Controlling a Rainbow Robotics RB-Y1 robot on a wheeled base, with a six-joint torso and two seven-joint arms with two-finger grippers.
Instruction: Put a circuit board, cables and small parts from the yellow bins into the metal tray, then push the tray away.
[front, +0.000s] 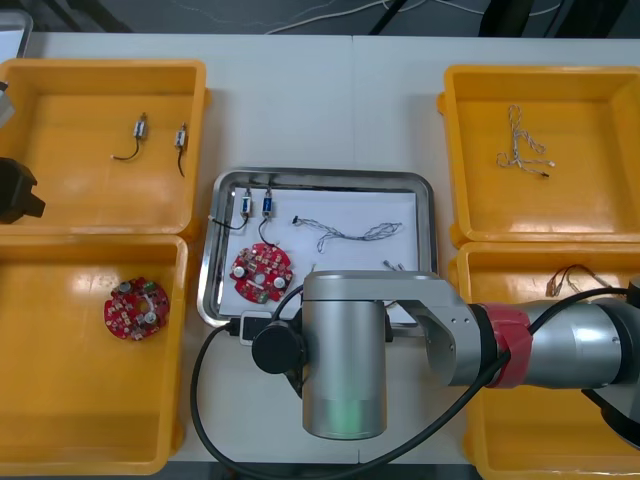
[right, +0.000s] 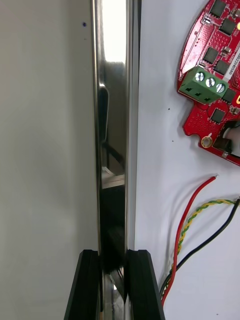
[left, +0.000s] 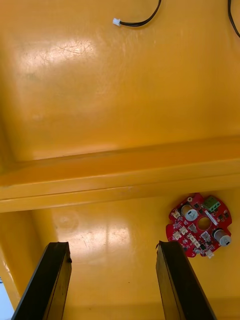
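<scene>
half hidden, the right gripper seemingly clamps the metal tray rim.

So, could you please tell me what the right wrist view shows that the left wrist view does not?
Right wrist view: the right end effector shut on the tray rim, with a board and red, yellow-green and black cables on the tray's white inside. Left wrist view: the left end effector open over the left bins, a second board in one, black cable ends in the other. Shared: a round red board in each, but not the same one.
</scene>
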